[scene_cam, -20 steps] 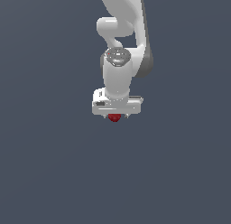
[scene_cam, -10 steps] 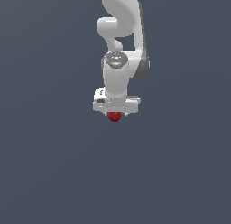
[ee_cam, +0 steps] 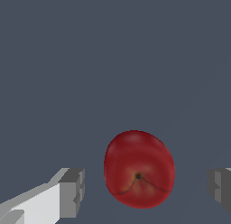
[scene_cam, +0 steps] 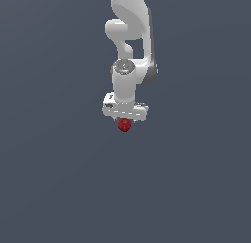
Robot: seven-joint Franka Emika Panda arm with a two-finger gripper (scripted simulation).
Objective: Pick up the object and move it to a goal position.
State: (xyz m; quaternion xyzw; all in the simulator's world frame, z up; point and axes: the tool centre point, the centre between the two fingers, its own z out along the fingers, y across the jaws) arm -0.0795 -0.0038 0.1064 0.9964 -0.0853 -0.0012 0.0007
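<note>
Wrist view puts us right over the apple (ee_cam: 139, 169): glossy, dark red, with a small dark dimple and thin creases running from it. Our two grey fingertips (ee_cam: 72, 192) stand on either side of it, each with a clear strip of grey surface between pad and apple, so our hand (ee_cam: 146, 189) is spread wide and touches nothing. The apple sits between the fingers, nearer one of them than the other, and is far narrower than the gap.

Beyond the apple we see only the flat slate-grey floor (ee_cam: 113, 56), evenly lit and unmarked.

From the exterior view, farther off, we see our hand (scene_cam: 124, 118) pointing straight down, its white crossbar level, with the apple (scene_cam: 124, 125) showing just under the bar's middle. We cannot tell from here whether the apple rests on the floor (scene_cam: 54, 178). Our white arm (scene_cam: 128, 51) rises above the hand in a near-vertical stack of joints and leaves the picture at its upper edge.
</note>
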